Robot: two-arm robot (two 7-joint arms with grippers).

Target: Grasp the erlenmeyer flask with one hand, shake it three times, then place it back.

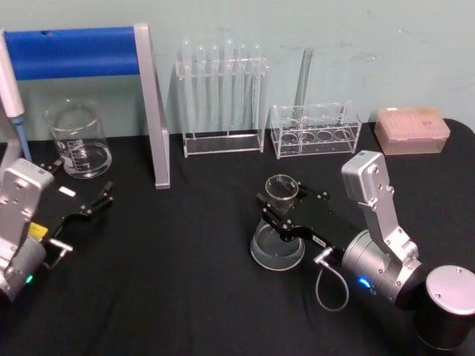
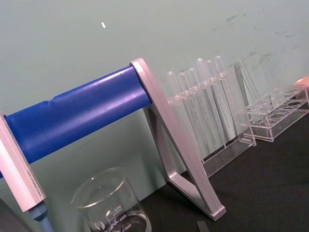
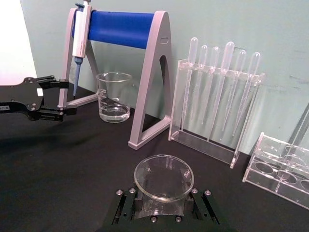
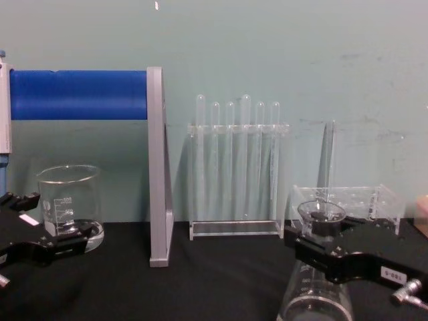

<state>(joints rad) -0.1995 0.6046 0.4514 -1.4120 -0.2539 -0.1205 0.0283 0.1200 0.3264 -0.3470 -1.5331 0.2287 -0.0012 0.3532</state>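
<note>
The erlenmeyer flask [image 1: 277,251] stands upright on the black table right of centre, with a little clear liquid in its wide base. My right gripper [image 1: 284,207] reaches in from the right at neck height, one black jaw on each side of the neck just under the flared rim. The right wrist view shows the rim [image 3: 163,177] from above, with the jaws pressed close against the glass. In the chest view the jaws cross the flask's [image 4: 313,302] neck. My left gripper [image 1: 90,202] rests open at the far left, holding nothing.
A glass beaker [image 1: 78,141] stands at the back left beside the blue-barred pipette stand [image 1: 152,111], which holds a pipette [image 3: 79,34]. Behind the flask are a rack of pipettes [image 1: 223,100], a low clear tube rack [image 1: 315,132] and a pink tip box [image 1: 412,130].
</note>
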